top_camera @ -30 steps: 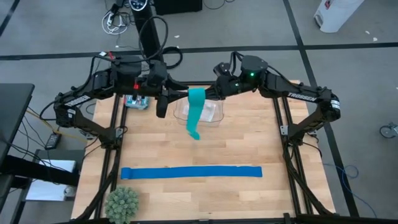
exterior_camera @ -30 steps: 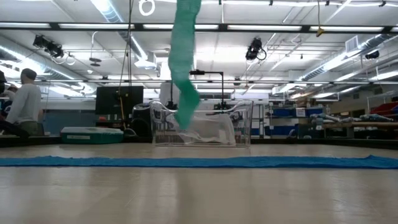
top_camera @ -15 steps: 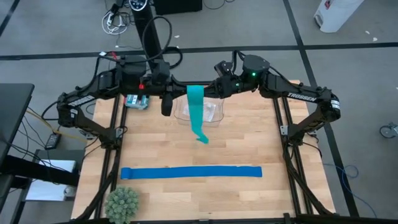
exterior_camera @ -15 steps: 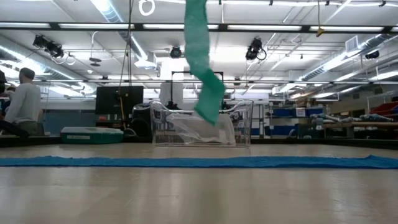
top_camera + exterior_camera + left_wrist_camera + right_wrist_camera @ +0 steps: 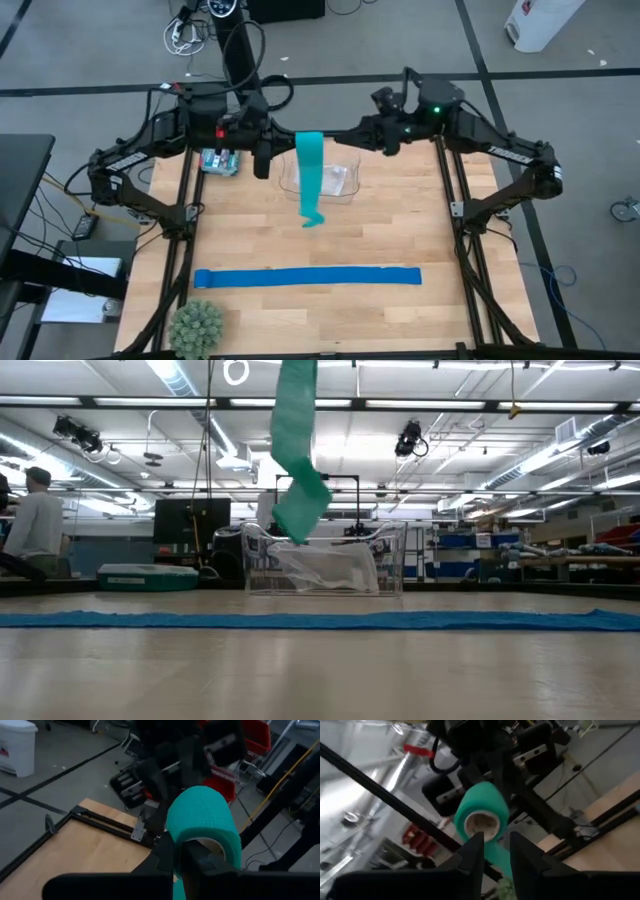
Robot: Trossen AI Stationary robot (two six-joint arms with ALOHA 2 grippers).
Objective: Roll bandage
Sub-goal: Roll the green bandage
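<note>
Bandage: roll clamped in left pincer, tail hanging. Right pincer: parted, clear of roll. Advice: regrip squarely before turning.

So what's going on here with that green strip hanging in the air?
The robot is rolling up a teal bandage. The left claw is shut on the partly wound roll and holds it up above the table, with the loose tail dangling over a clear plastic box. The right claw sits just off the roll's end, fingers apart, not gripping it. A blue strip lies flat on the table, untouched.
</note>
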